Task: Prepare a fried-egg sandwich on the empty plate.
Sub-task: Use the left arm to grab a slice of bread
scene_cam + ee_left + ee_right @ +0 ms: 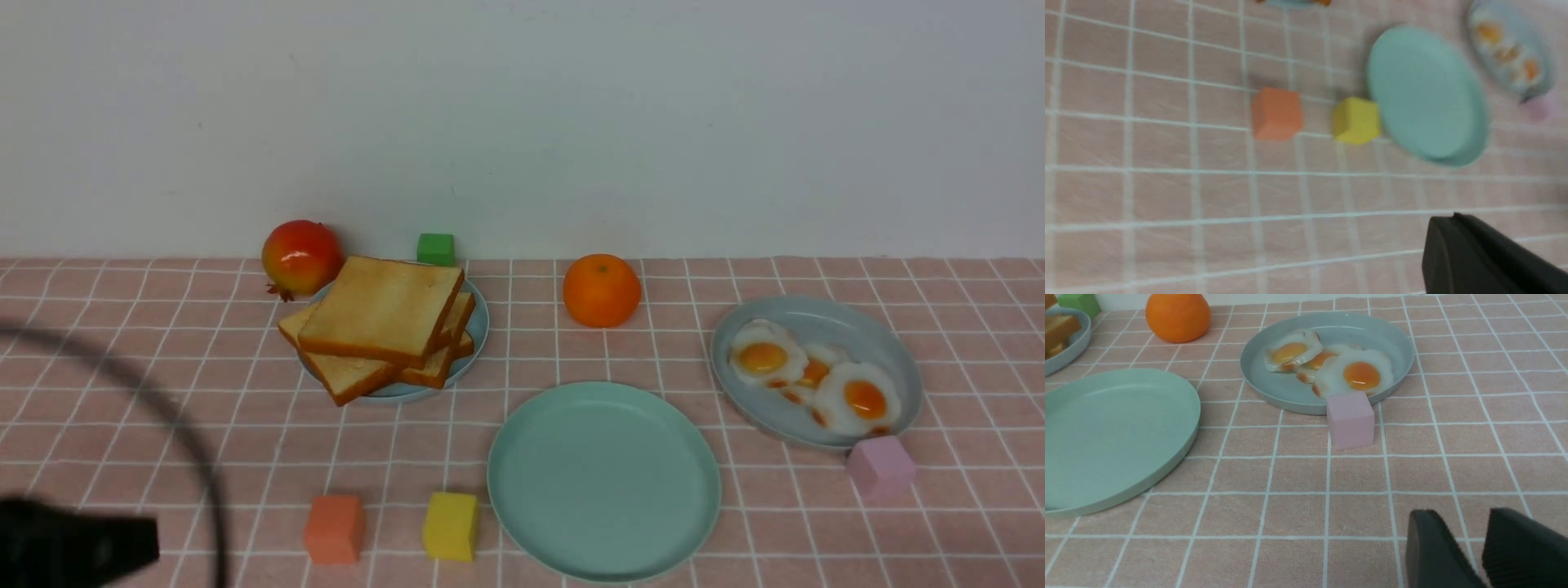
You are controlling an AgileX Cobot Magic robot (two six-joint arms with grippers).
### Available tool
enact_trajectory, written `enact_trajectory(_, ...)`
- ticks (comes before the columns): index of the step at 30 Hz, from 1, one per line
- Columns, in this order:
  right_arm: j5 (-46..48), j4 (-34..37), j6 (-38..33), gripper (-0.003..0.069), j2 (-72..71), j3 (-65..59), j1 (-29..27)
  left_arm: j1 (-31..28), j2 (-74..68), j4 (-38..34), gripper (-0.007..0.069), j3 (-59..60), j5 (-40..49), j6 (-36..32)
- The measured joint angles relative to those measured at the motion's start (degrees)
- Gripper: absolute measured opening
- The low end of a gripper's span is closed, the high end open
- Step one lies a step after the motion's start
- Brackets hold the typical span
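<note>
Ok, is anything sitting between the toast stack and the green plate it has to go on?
Nothing visible does. Only bare cloth lies between the toast stack and the mint-green plate; the orange cube and yellow cube sit nearer the robot, off that line.

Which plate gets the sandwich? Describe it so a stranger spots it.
On the pink checked tablecloth, look near the front middle, between the pale-blue round plate of golden toast slices on the left and the grey-blue oval dish of fried eggs on the right. There sits the round mint-green plate, the largest of the three and the only bare one.
</note>
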State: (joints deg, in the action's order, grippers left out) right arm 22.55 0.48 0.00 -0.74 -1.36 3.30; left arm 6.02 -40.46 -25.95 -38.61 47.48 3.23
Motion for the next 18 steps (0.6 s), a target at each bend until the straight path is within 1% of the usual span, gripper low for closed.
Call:
enact_trajectory(2, 0.00, 0.00, 0.00, 0.0239, 0.00, 0.00, 0.00, 0.00, -11.72, 1.96, 0.0013, -6.90, -0.28, -5.60)
enact_trajectory(5, 0.00, 0.00, 0.00, 0.0239, 0.00, 0.00, 0.00, 0.81, -24.54, 2.13, 0.0013, -14.39, -1.25, -10.73)
enact_trajectory(7, 0.00, 0.00, 0.00, 0.0239, 0.00, 0.00, 0.00, 2.05, -28.25, 2.48, 0.0013, -16.52, -1.85, -12.58)
enact_trajectory(8, 0.00, 0.00, 0.00, 0.0239, 0.00, 0.00, 0.00, 5.14, -33.47, 3.70, 0.0013, -19.41, -2.71, -14.05)
enact_trajectory(10, 0.00, 0.00, 0.00, 0.0239, 0.00, 0.00, 0.00, 9.79, -38.48, 6.71, 0.0013, -21.99, -3.80, -14.56)
enact_trajectory(11, 0.00, 0.00, 0.00, 0.0239, 0.00, 0.00, 0.00, 12.96, -41.39, 9.16, 0.0013, -23.42, -4.23, -14.05)
enact_trajectory(12, 0.00, 0.00, 0.00, 0.0239, 0.00, 0.00, 0.00, 12.96, -41.39, 9.73, 0.0013, -23.42, -4.34, -13.85)
enact_trajectory(13, 0.00, 0.00, 0.00, 0.0239, 0.00, 0.00, 0.00, 16.75, -44.93, 14.88, 0.0013, -25.07, -4.54, -11.27)
enact_trajectory(14, 0.00, 0.00, 0.00, 0.0239, 0.00, 0.00, 0.00, 19.42, -47.62, 19.32, 0.0013, -26.38, -4.67, -7.28)
enact_trajectory(17, 0.00, 0.00, 0.00, 0.0239, 0.00, 0.00, 0.00, 23.10, -51.34, 29.78, 0.0013, -28.23, -4.72, 0.56)
enact_trajectory(18, 0.00, 0.00, 0.00, 0.0239, 0.00, 0.00, 0.00, 23.57, -51.77, 30.47, 0.0013, -28.45, -4.80, 1.62)
